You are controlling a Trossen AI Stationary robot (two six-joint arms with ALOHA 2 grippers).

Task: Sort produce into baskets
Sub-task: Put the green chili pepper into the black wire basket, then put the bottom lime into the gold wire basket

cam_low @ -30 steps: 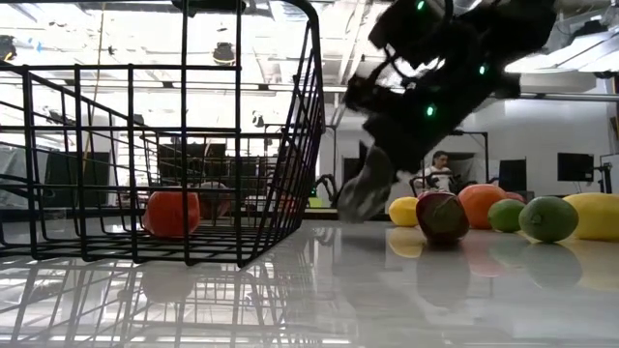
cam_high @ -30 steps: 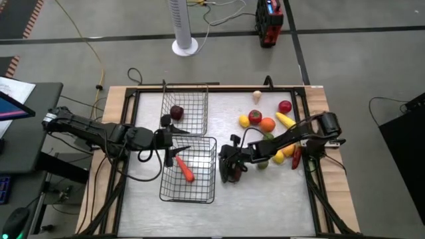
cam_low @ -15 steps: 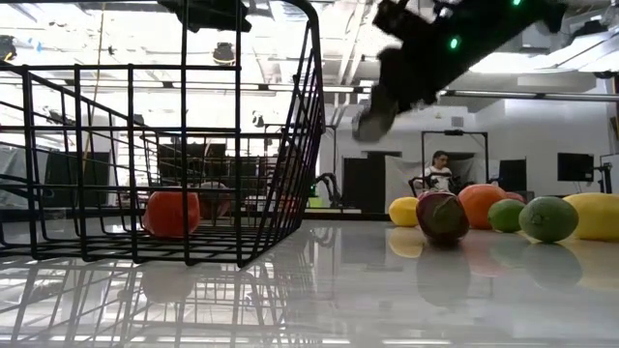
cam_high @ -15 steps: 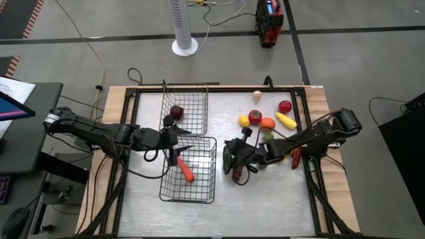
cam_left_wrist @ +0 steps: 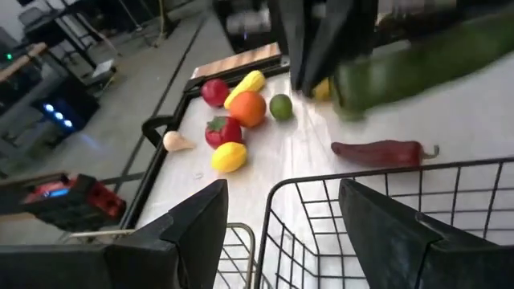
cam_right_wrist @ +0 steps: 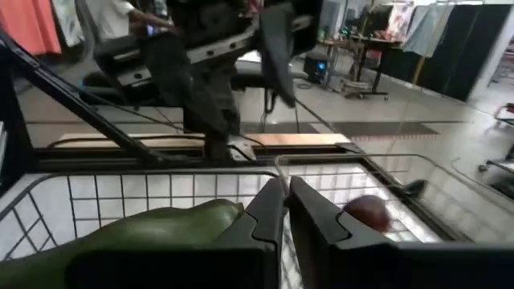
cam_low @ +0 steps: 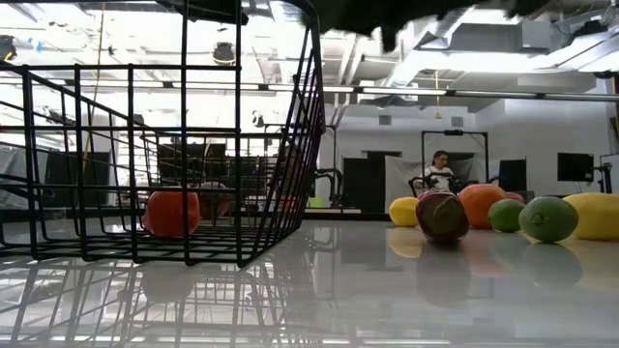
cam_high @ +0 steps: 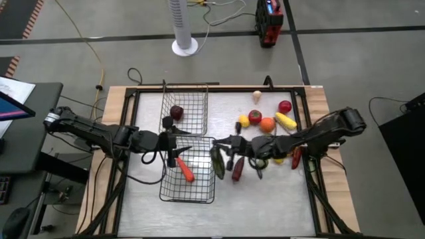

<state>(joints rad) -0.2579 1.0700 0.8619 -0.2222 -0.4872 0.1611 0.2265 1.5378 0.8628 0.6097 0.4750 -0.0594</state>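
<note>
Right wrist view shows the grip: right gripper point(cam_right_wrist: 277, 210) clamped on a long green piece point(cam_right_wrist: 136, 237), over the near basket point(cam_high: 199, 174) right rim. Low view misses both. Dark red pepper point(cam_high: 237, 169) just right of that basket. Left gripper point(cam_high: 174, 141) between the baskets, fingers spread, holding nothing.

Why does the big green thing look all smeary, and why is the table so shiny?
In the left wrist view the green piece is streaked because it is moving, carried by the right tool. In the low view the table gleams under bright ceiling lights, mirroring the basket and fruit.
</note>
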